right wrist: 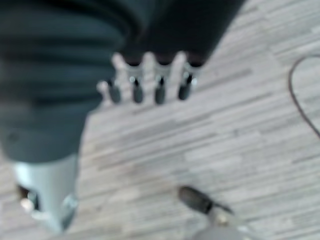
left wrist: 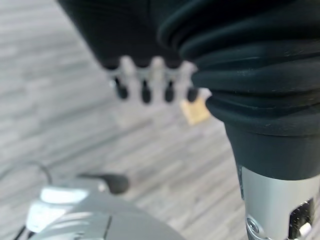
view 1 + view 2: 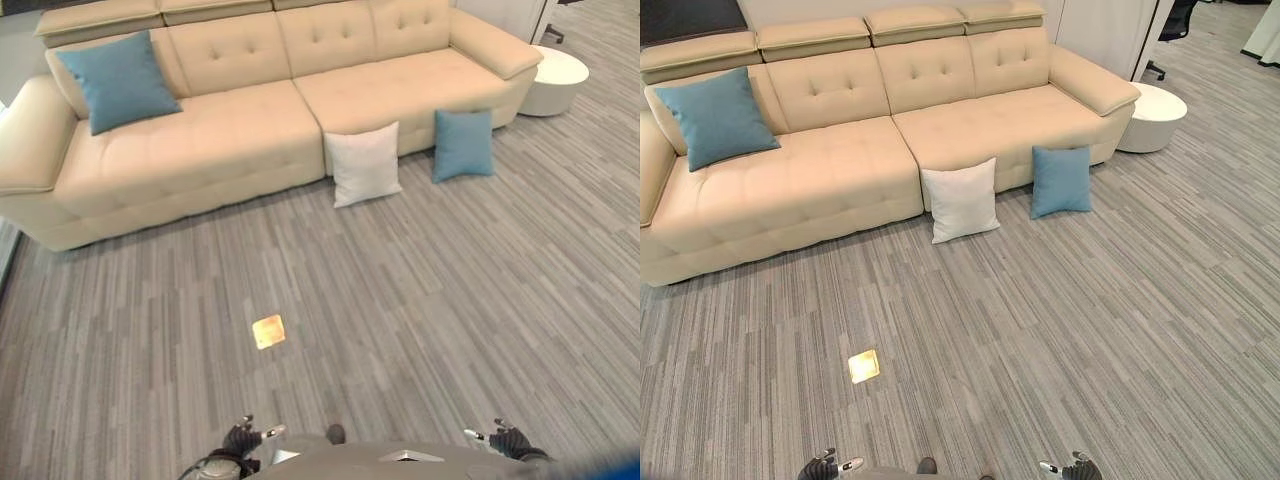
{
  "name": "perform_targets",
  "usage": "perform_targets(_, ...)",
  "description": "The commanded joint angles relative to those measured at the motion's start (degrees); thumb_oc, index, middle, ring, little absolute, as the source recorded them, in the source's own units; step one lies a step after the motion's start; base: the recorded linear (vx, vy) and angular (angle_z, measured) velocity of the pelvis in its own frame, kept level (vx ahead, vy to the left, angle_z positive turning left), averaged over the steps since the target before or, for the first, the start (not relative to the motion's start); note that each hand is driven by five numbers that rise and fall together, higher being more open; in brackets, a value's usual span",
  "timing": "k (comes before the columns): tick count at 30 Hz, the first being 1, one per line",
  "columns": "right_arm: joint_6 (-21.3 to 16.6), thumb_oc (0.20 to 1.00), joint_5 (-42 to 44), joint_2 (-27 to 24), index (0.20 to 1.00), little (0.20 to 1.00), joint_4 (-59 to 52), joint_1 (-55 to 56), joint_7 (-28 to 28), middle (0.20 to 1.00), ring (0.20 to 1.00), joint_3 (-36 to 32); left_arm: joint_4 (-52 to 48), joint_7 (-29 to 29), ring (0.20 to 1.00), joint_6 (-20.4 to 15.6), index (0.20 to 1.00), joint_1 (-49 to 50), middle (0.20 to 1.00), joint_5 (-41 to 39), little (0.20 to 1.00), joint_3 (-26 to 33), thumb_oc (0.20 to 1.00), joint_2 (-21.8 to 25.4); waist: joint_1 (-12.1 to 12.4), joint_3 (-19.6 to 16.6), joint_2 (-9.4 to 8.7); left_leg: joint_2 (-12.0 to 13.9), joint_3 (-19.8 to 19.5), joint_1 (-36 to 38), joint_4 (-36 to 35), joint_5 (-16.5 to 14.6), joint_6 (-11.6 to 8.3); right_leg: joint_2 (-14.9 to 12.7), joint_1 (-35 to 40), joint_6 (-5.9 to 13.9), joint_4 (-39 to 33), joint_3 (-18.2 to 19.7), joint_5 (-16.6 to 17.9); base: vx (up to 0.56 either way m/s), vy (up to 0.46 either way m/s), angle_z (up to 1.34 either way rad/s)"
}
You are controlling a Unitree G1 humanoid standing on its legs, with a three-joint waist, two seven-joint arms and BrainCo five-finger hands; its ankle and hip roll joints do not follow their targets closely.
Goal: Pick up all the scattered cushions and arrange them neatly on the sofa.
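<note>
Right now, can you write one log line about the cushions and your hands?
on sofa: blue cushion | on floor against sofa: white cushion, second blue cushion | left robot hand: open | right robot hand: open

White cushion [image 3: 366, 165] and blue cushion [image 3: 463, 145] propped upright against beige sofa [image 3: 200, 130] front, second blue cushion [image 3: 118, 82] on seat

A long cream leather sofa [image 3: 880, 150] with tufted back cushions is standing on grey striped carpet flooring [image 3: 1060, 330]. A round white side table [image 3: 1152, 115] is sitting just beside the sofa's far arm. A small bright yellowish patch [image 3: 864, 366] is glowing on the floor, well apart from the sofa
</note>
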Motion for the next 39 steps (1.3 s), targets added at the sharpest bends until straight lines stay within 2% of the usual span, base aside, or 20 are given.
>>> perform_targets(1, -0.2, 1.000, 0.7, -0.6, 1.000, 1.000, -0.7, -1.5, 0.1, 1.000, 1.000, 1.4, 2.7, -0.2, 1.000, -1.0, 1.000, -3.9, 1.000, 0.4, 1.000, 2.4, 1.000, -0.5, 0.4, -0.4, -2.38, 0.6, -5.3, -0.5, -1.1, 0.4, -4.04, -5.2, -0.5, 6.72, 0.5, -2.0, 4.3, 0.00, 0.000, 0.00)
perform_targets(12, -0.1, 1.000, 0.9, 0.1, 1.000, 1.000, -1.1, -2.2, 0.3, 1.000, 1.000, 2.4, 1.9, 0.0, 1.000, -1.1, 1.000, -4.6, 1.000, -0.3, 1.000, 1.3, 1.000, -1.2, 0.7, -0.1, -2.95, 0.5, -4.9, 0.5, -0.9, -0.4, -3.48, -5.3, -0.1, 6.74, 0.5, -0.8, 4.2, 0.01, 0.004, 0.00)
perform_targets(18, -0.4, 1.000, 1.7, 0.3, 1.000, 1.000, -2.1, -3.7, 0.3, 1.000, 1.000, 2.9, 1.7, 0.0, 1.000, -1.1, 1.000, -5.6, 1.000, 0.0, 1.000, 0.0, 1.000, -1.1, 1.5, 1.5, -3.92, -1.1, -4.8, -3.0, 7.3, -3.9, -2.70, -6.4, -0.9, 6.45, 2.2, 0.1, 4.3, -0.01, 0.018, 0.00)
perform_targets(23, -0.5, 1.000, 1.8, 0.6, 1.000, 1.000, -3.1, -5.1, 0.4, 1.000, 1.000, 3.6, 1.7, 0.0, 1.000, -1.2, 1.000, -5.7, 1.000, -0.2, 1.000, -0.2, 1.000, -0.8, 2.7, 2.1, -4.48, -1.9, -5.1, -4.2, 9.1, -5.1, -1.76, -6.9, -2.3, 6.88, 3.4, 1.8, 4.7, 0.01, 0.067, -0.15)
perform_targets(25, -0.5, 1.000, 1.7, 0.7, 1.000, 1.000, -3.2, -5.3, 0.5, 1.000, 1.000, 3.6, 1.8, 0.0, 1.000, -1.1, 1.000, -5.6, 1.000, -0.1, 1.000, -0.2, 1.000, -0.7, 3.0, 2.2, -4.44, -2.0, -5.0, -4.3, 9.1, -5.3, -1.41, -7.2, -3.1, 7.21, 4.9, 2.0, 4.3, 0.00, 0.081, -0.14)
perform_targets(26, -0.4, 1.000, 1.3, 0.5, 1.000, 1.000, -3.8, -5.9, 0.7, 1.000, 1.000, 4.2, 1.8, 0.0, 1.000, -1.0, 1.000, -5.7, 1.000, 0.0, 1.000, -0.1, 1.000, -0.3, 3.2, 3.3, -4.41, -2.2, -5.0, -4.4, 9.2, -5.6, -0.37, -7.7, -7.1, 7.69, 12.0, 2.9, 4.2, -0.02, 0.089, -0.10)
perform_targets(27, -0.4, 1.000, 1.3, 0.5, 1.000, 1.000, -3.8, -5.9, 0.7, 1.000, 1.000, 4.2, 1.8, 0.0, 1.000, -1.0, 1.000, -5.7, 1.000, 0.0, 1.000, -0.1, 1.000, -0.3, 3.2, 3.2, -4.43, -2.2, -4.9, -4.4, 9.2, -5.6, -0.36, -7.7, -7.2, 7.70, 12.1, 3.0, 4.2, 0.01, 0.130, -0.30)
perform_targets(28, -0.3, 1.000, 1.2, 0.3, 1.000, 1.000, -4.0, -6.2, 0.8, 1.000, 1.000, 4.5, 1.4, 0.0, 1.000, -0.9, 1.000, -6.0, 1.000, -0.4, 1.000, -0.2, 1.000, 0.2, 2.9, 4.4, -4.36, -2.2, -5.7, -4.2, 9.5, -5.7, 0.38, -7.6, -10.0, 7.83, 18.3, 3.7, 5.4, 0.02, 0.043, -0.41)
perform_targets(30, -0.4, 1.000, 1.4, 0.4, 1.000, 1.000, -4.4, -6.2, 0.9, 1.000, 1.000, 4.4, 1.3, -0.1, 1.000, -0.8, 1.000, -6.2, 1.000, -0.2, 1.000, -0.3, 1.000, 0.4, 2.5, 4.6, -4.36, -2.0, -6.3, -4.1, 9.6, -5.9, 0.47, -7.1, -11.3, 7.77, 20.3, 4.2, 5.4, 0.10, 0.020, -0.24)
perform_targets(32, -0.8, 1.000, 1.3, 0.3, 1.000, 1.000, -5.9, -6.1, 1.5, 1.000, 1.000, 5.9, 1.1, 0.1, 1.000, -1.0, 1.000, -6.4, 1.000, -0.3, 1.000, -0.4, 1.000, 1.0, 2.1, 4.9, -5.02, -1.4, -6.9, -1.3, 7.7, -6.4, 0.12, -5.6, -14.3, 6.69, 15.3, 2.1, 5.7, 0.32, -0.112, 0.06)
perform_targets(33, -1.0, 1.000, 1.0, 0.6, 1.000, 1.000, -6.4, -6.1, 1.6, 1.000, 1.000, 6.6, 0.8, 0.2, 1.000, -1.1, 1.000, -6.5, 1.000, -0.4, 1.000, -0.1, 1.000, 1.2, 2.2, 5.0, -5.51, -1.2, -7.1, -0.2, 7.0, -6.4, -0.08, -5.2, -15.7, 6.72, 12.5, 0.2, 6.8, 0.35, -0.180, -0.02)
perform_targets(35, -0.7, 1.000, 1.1, 0.8, 1.000, 1.000, -6.6, -6.1, 1.3, 1.000, 1.000, 6.9, 0.8, 0.3, 1.000, -1.0, 1.000, -6.6, 1.000, -0.8, 1.000, -0.1, 1.000, 1.5, 1.4, 5.1, -5.28, -0.2, -8.5, 1.6, 6.7, -6.2, -0.87, -4.5, -16.2, 6.91, 11.3, -0.3, 7.4, 0.30, -0.111, -0.04)
perform_targets(37, -0.8, 1.000, 1.9, 1.1, 1.000, 1.000, -6.4, -5.7, 1.3, 1.000, 1.000, 6.8, 0.9, 0.5, 1.000, -1.2, 1.000, -6.7, 1.000, -0.9, 1.000, -0.5, 1.000, 1.2, 0.5, 4.4, -5.18, 1.0, -10.0, 2.1, 7.7, -5.0, -2.47, -3.3, -14.0, 6.02, 10.6, 2.0, 5.6, 0.31, -0.123, 0.34)
perform_targets(39, -0.9, 1.000, 1.5, 1.1, 1.000, 1.000, -6.1, -5.2, 1.1, 1.000, 1.000, 6.7, 1.0, 0.6, 1.000, -1.2, 1.000, -7.1, 1.000, -0.2, 1.000, -1.4, 1.000, 0.7, -0.1, 3.8, -4.86, 2.9, -9.5, 1.5, 10.1, -2.4, -4.80, -2.6, -12.6, 5.13, 10.2, 0.2, 4.7, 0.25, -0.132, 0.92)
